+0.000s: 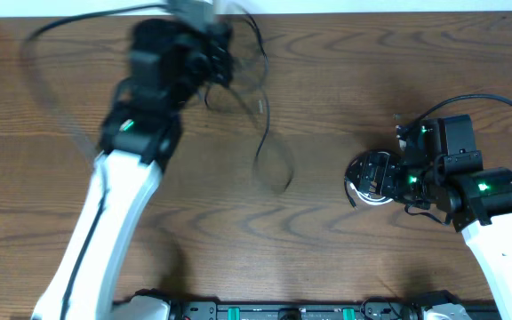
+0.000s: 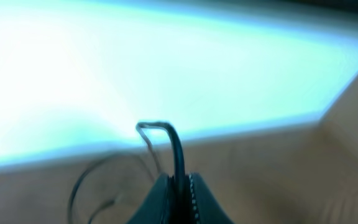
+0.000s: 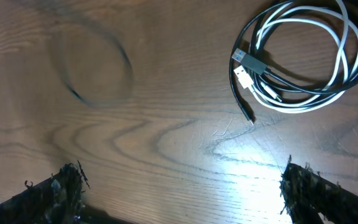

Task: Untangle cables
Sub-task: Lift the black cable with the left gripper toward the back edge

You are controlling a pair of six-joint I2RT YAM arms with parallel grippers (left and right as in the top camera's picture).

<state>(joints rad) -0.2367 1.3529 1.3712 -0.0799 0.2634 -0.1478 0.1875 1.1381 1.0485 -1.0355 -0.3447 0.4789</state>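
Now left pincer (image 2: 180, 186) clamps black cable (image 2: 174, 146); right pincer (image 3: 179, 186) wide near coiled cables (image 3: 252, 62).

One black cable (image 2: 175, 146), clamped in the left hand (image 2: 180, 183), trails in blurred loops. The white cable (image 3: 294, 107) and second black cable (image 3: 246, 107) lie coiled together flat on the desk (image 3: 166, 143), plug ends adjacent.

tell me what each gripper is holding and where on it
Left gripper pinches a black cable just below a bend; right gripper open, holding nothing.

Overhead straight down on table (image 1: 345, 80) — right wrist close above it; left wrist high, forward.
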